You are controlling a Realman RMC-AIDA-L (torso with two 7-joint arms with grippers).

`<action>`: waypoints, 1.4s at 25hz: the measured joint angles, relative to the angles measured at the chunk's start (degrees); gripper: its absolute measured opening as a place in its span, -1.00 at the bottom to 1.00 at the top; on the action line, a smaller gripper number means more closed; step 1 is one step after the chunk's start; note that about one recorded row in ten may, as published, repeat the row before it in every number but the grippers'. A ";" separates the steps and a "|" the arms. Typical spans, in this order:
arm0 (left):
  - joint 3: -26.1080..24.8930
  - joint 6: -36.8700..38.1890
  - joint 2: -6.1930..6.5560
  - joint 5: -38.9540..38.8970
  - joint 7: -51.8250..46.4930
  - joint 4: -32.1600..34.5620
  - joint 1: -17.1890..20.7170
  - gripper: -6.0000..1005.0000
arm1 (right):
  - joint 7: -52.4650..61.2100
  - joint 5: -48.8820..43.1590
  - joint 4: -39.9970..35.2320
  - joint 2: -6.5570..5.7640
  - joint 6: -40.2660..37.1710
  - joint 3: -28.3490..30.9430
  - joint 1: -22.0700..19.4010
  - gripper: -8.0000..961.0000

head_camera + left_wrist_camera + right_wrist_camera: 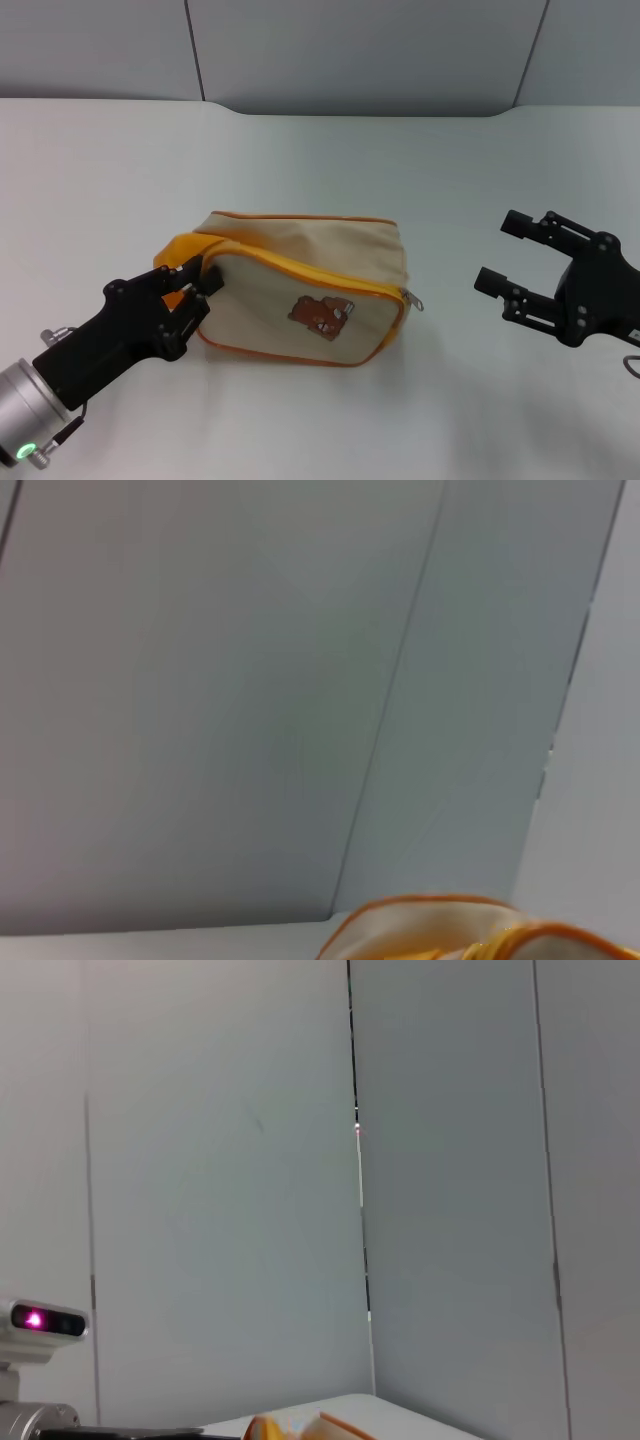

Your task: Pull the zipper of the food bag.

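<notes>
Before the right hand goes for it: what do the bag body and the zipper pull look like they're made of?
The food bag looks like matte beige canvas; it sags and creases softly. The zipper reads as yellow-orange fabric tape; its small silver pull at the right corner looks like metal, though it is too small to confirm.

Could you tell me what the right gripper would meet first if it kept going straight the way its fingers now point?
Probably the food bag: the open right gripper points across the table toward its zipper end, with only bare table between. Its height is hard to judge, so it might pass just above.

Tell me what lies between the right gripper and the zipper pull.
Only bare table: the head view shows nothing between the open right gripper and the zipper pull.
</notes>
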 joint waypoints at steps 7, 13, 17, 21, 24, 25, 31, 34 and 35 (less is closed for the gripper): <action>2.26 3.70 0.42 0.13 -1.85 4.09 0.04 -0.61 | 1.12 -0.53 -0.07 -0.16 0.13 -0.25 0.29 0.56; 4.00 11.66 1.51 0.70 -6.11 8.61 -0.12 -0.17 | 3.89 -4.75 -0.71 -0.28 -1.29 -0.29 0.87 0.55; 16.09 18.83 3.62 1.45 -14.19 12.96 -2.47 0.45 | 7.33 -9.76 -2.74 -0.37 -5.36 -0.27 1.06 0.55; 24.72 20.39 3.62 1.44 -17.40 15.15 -3.57 0.52 | 10.29 -16.83 -4.21 -0.37 -10.23 -0.25 2.00 0.55; 25.92 20.19 3.43 1.53 -17.57 15.34 -3.65 0.56 | 10.54 -18.68 -4.26 -0.08 -9.93 -0.25 2.29 0.55; 26.23 20.04 3.33 1.70 -17.59 15.37 -3.67 0.56 | 10.53 -19.60 -4.27 0.22 -9.18 -0.25 2.41 0.55; 26.28 20.33 3.29 2.24 -17.62 15.41 -3.53 0.56 | 10.46 -19.80 -4.28 0.31 -8.70 -0.32 2.77 0.55; 26.30 20.57 3.30 2.83 -17.62 15.46 -3.77 0.56 | 10.57 -19.81 -4.28 0.26 -8.67 -0.33 2.98 0.55; 26.31 20.60 3.30 3.12 -17.47 15.50 -3.85 0.56 | 10.59 -19.82 -4.28 0.28 -8.65 -0.36 3.04 0.55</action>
